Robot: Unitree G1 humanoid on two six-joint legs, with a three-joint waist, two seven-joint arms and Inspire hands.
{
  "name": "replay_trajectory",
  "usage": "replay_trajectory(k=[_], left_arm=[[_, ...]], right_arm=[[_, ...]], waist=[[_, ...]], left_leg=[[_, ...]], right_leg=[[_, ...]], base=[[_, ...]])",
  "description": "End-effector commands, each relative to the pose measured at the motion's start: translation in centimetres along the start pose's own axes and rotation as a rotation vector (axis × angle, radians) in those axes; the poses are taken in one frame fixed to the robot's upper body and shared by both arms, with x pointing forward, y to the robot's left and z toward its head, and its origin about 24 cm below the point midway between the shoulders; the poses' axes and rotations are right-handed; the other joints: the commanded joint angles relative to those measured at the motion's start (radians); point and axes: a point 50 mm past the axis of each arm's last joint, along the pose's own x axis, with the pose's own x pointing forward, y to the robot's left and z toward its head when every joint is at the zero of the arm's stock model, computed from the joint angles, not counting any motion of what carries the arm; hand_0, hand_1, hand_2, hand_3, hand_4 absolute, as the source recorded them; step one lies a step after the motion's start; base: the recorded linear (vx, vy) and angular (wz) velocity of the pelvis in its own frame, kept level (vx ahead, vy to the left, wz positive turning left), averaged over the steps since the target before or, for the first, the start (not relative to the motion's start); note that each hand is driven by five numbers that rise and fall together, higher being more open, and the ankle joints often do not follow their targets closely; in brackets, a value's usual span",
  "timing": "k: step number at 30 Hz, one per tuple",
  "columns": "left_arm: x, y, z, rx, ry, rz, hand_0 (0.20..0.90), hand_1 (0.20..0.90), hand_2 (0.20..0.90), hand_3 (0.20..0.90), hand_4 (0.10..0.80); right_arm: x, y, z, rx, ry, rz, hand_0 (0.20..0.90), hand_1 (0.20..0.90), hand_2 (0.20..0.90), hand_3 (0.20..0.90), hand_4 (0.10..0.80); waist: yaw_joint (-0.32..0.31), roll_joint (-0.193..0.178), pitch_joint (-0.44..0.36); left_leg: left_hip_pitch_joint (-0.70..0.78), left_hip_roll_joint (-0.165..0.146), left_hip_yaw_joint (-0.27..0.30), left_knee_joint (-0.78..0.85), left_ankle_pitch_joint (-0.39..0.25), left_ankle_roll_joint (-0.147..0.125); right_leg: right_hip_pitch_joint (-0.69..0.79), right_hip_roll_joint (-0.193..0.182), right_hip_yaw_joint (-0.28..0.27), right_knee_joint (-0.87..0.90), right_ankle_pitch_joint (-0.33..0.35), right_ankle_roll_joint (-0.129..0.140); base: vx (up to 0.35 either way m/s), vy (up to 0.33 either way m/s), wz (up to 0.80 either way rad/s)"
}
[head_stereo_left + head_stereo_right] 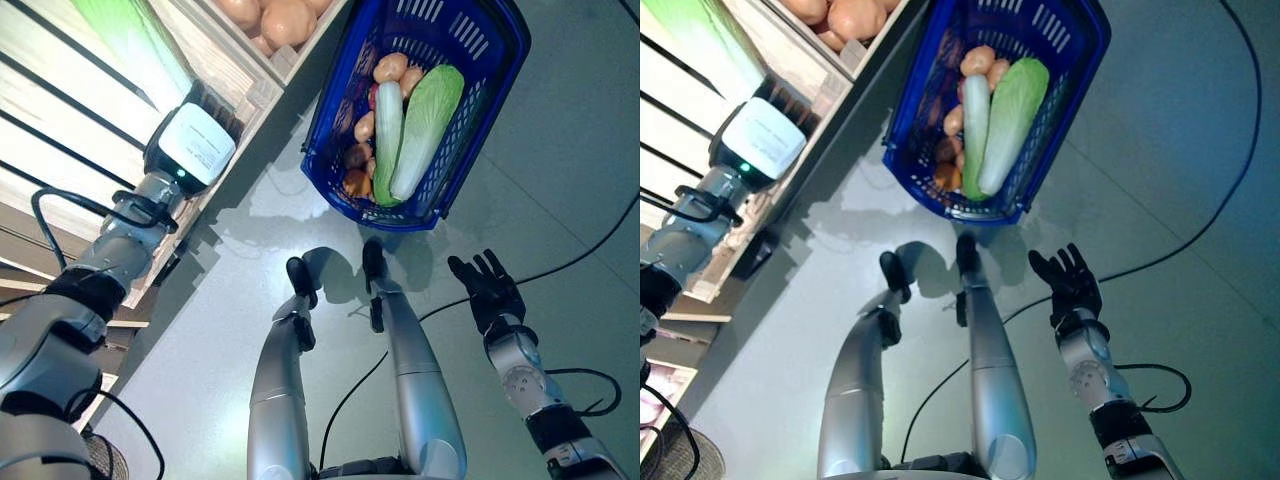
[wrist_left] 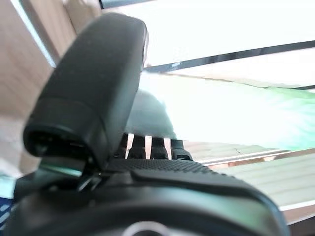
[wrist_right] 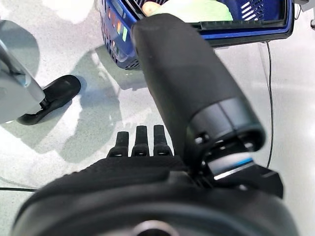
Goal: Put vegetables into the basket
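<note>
A blue basket (image 1: 325, 120) stands on the floor holding a napa cabbage (image 1: 430, 120), a long white radish (image 1: 388, 135) and several small round vegetables (image 1: 390, 68). My left hand (image 2: 88, 88) reaches into the wooden shelf on the left. Its fingers (image 2: 147, 147) are straight and point at a pale green cabbage (image 2: 221, 113) lying there, also visible as a cabbage (image 1: 130, 40) on the slats. I cannot tell whether they touch it. My right hand (image 1: 490, 290) hangs open over the floor, near and right of the basket, and holds nothing.
A wooden crate (image 1: 262, 78) of round brownish vegetables (image 1: 285, 20) sits on the shelf beside the basket. The slatted shelf (image 1: 60, 120) runs along the left. Grey floor (image 1: 560, 150) lies to the right of the basket.
</note>
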Motion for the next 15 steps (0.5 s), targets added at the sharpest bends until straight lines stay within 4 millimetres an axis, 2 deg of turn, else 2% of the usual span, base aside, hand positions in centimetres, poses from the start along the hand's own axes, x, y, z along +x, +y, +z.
replay_trajectory(k=[1, 5, 11, 15], left_arm=[[-0.5, 1.0, -4.8, 0.049, 0.169, 0.098, 0.300, 0.300, 0.300, 0.300, 0.400], [-0.9, 0.6, -4.5, 0.052, 0.138, 0.093, 0.300, 0.300, 0.300, 0.300, 0.400], [-1.1, 1.0, -4.1, 0.042, 0.099, 0.121, 0.300, 0.300, 0.300, 0.300, 0.400], [-0.9, 1.7, -4.8, 0.018, 0.114, 0.165, 0.300, 0.300, 0.300, 0.300, 0.400]], right_arm=[[-1.4, -1.6, 2.5, 0.041, -0.133, -0.034, 0.900, 0.900, 0.900, 0.900, 0.800], [-1.3, -0.9, 2.9, 0.037, -0.144, -0.013, 0.900, 0.900, 0.900, 0.900, 0.800], [-1.2, -0.5, 3.3, 0.029, -0.147, -0.002, 0.900, 0.900, 0.900, 0.900, 0.800], [-1.1, -0.4, 3.8, 0.024, -0.152, -0.002, 0.900, 0.900, 0.900, 0.900, 0.800]], waist=[[0.013, -0.019, -0.002], [0.011, -0.013, -0.002], [0.010, -0.014, -0.002], [0.009, -0.014, -0.002]], left_leg=[[-0.004, -0.008, 0.006, 0.037, -0.062, -0.038], [0.014, -0.015, 0.016, 0.027, -0.065, -0.038], [0.068, -0.024, 0.029, -0.014, -0.061, -0.033], [0.110, -0.028, 0.042, -0.054, -0.053, -0.027]], right_leg=[[0.061, 0.002, -0.037, -0.095, 0.041, 0.029], [0.072, 0.005, -0.026, -0.107, 0.046, 0.033], [0.116, 0.006, -0.024, -0.146, 0.064, 0.044], [0.155, 0.006, -0.018, -0.187, 0.080, 0.049]], base=[[-0.007, 0.066, 0.02], [-0.002, 0.067, 0.00], [0.016, 0.048, 0.02], [0.021, 0.059, -0.13]])
